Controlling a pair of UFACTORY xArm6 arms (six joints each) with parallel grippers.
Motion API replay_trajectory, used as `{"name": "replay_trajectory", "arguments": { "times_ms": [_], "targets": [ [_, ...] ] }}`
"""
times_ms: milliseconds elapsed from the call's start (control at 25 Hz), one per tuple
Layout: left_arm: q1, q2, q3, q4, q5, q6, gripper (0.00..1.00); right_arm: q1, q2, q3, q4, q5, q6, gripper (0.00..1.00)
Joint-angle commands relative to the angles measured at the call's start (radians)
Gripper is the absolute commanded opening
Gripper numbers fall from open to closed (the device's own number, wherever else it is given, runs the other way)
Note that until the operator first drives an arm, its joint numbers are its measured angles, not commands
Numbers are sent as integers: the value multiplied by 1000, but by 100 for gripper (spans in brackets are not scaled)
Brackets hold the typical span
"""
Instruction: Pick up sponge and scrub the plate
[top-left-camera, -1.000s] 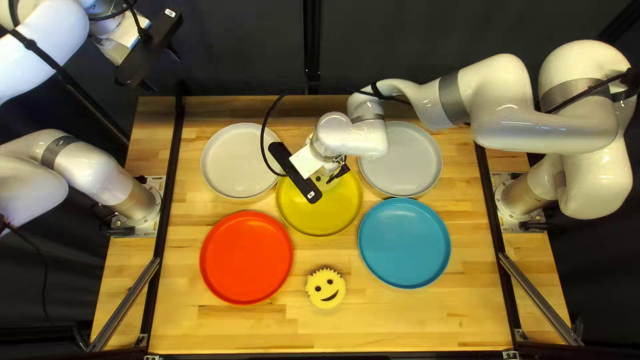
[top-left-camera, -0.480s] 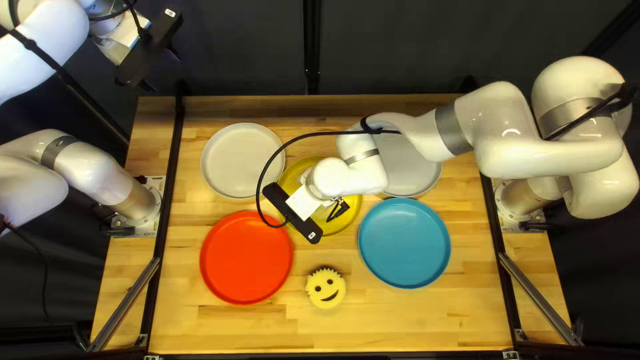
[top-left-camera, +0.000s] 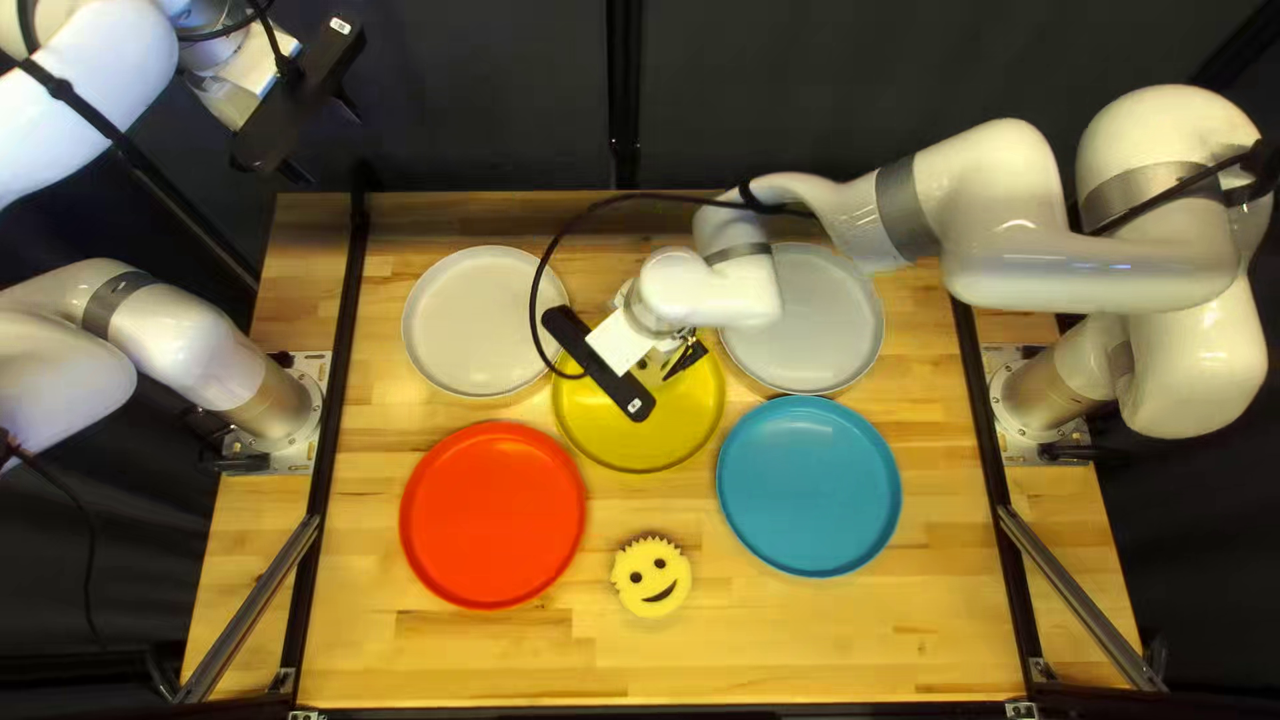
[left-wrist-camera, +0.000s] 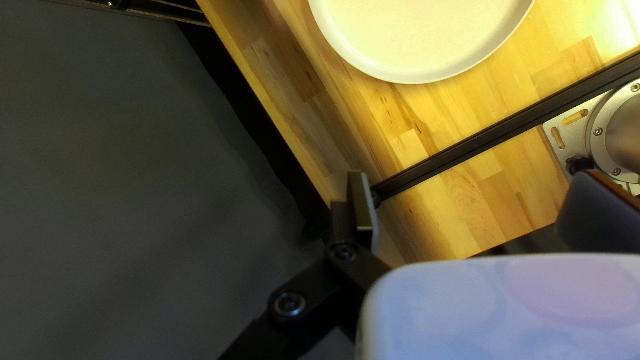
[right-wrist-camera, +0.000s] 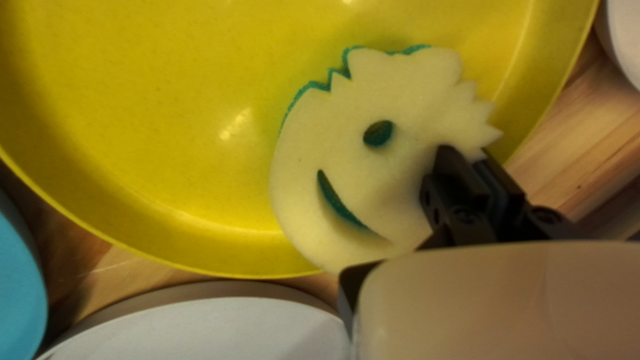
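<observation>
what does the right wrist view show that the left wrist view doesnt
Only the right wrist view shows the smiley sponge held in my right gripper, the yellow plate and part of the blue plate.

Only the left wrist view shows my left arm's base and a black rail.

Both show the wooden table and some pale plate.

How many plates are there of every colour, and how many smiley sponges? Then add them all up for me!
Pale plates: 2
Red plate: 1
Yellow plate: 1
Blue plate: 1
Smiley sponges: 2, one in my right gripper, one on the table
Total: 7
</observation>
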Motion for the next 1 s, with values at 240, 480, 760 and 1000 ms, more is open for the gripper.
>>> {"name": "replay_trajectory", "arguments": {
  "times_ms": [240,480,760,1000],
  "targets": [
    [0,0,0,0,0,0,100,102,6,2,-26,24,67,0],
    [0,0,0,0,0,0,100,212,14,-6,-47,45,100,0],
    [0,0,0,0,0,0,100,204,-7,24,-78,35,84,0],
    [0,0,0,0,0,0,100,98,-19,60,-59,-26,-16,0]
  ]
}}
